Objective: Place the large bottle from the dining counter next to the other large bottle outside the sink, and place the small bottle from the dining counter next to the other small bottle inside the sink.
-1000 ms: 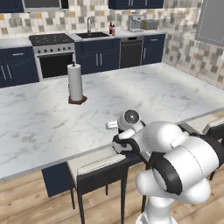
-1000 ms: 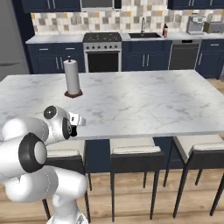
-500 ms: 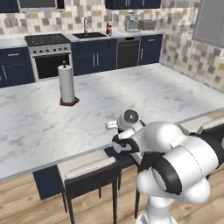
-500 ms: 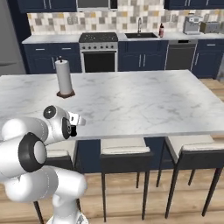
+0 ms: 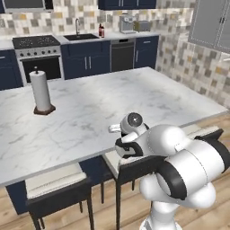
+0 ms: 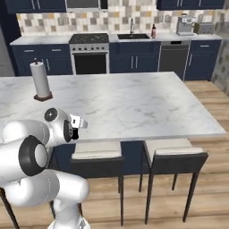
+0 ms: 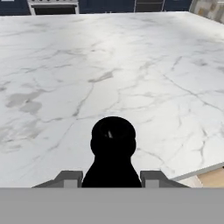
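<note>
Hand view looks out across the white marble counter (image 7: 131, 65), and at 6 o'clock a dark bottle (image 7: 113, 146) sits between the two grey fingertips of the gripper (image 7: 111, 177). Its round top faces the camera and its body widens toward the bottom edge. The fingertips stand tight against the bottle's sides, so the gripper looks clamped on it, though I cannot tell whether this is the large or the small one. In the left base view the gripper (image 5: 121, 147) is folded in close to the white arm, at the near edge of the counter (image 5: 112, 103), above a stool (image 5: 58, 184) tucked under the overhang. A paper towel roll (image 5: 42, 92) stands upright on the counter at about 10 o'clock from the gripper, well apart from it. Against the far wall at 12 o'clock is the sink (image 5: 81, 37), with a red bottle (image 5: 101, 30) standing outside it, just beside its right end. In the right base view the gripper (image 6: 78, 126) hangs at the counter's near edge at 8 o'clock, the paper towel roll (image 6: 41, 80) at 10 o'clock, and the sink (image 6: 133, 36) and red bottle (image 6: 153, 31) at 12 to 1 o'clock.
</note>
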